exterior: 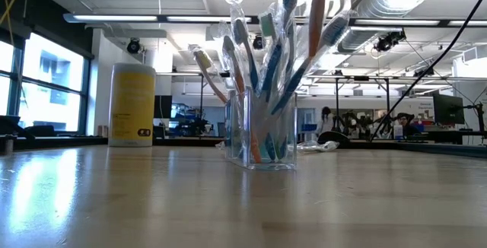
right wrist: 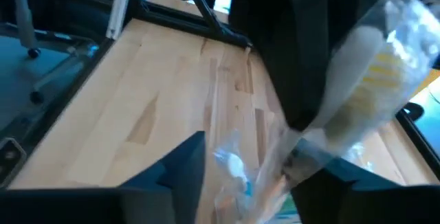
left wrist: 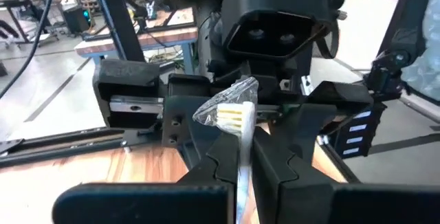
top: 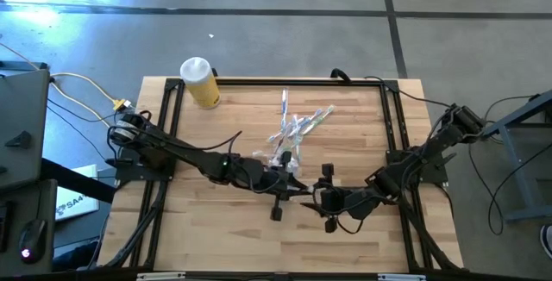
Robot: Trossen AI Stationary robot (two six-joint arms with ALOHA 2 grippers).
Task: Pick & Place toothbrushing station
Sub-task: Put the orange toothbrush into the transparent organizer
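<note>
The toothbrushing station's clear cup (top: pixel 285 156) (exterior: pixel 262 138) stands on its base mid-table, with several wrapped toothbrushes upright in it. Just in front of it my two grippers meet above the wood. My left gripper (top: pixel 293 188) (left wrist: pixel 242 148) is shut on one wrapped toothbrush (left wrist: pixel 230 114) with yellow bristles, which also shows in the right wrist view (right wrist: pixel 378 66). My right gripper (top: pixel 321 196) (right wrist: pixel 254 176) faces it, open, and the brush's wrapped lower end lies between its fingers. My left gripper pinches the wrapped toothbrush's handle just below the head (left wrist: pixel 243 140) between its two fingers, which come level from the table's left. The bristle head (left wrist: pixel 232 116) sticks out past the fingertips. The brush is lifted clear of the table. My right gripper stands around the wrapper's lower end (right wrist: pixel 292 159); whether it touches it, I cannot tell.
A yellow bottle with a white cap (top: pixel 200 83) (exterior: pixel 131 103) stands at the table's far left corner. A black frame (top: pixel 392 117) runs around the wooden tabletop. Bare wood lies on the near side of the grippers.
</note>
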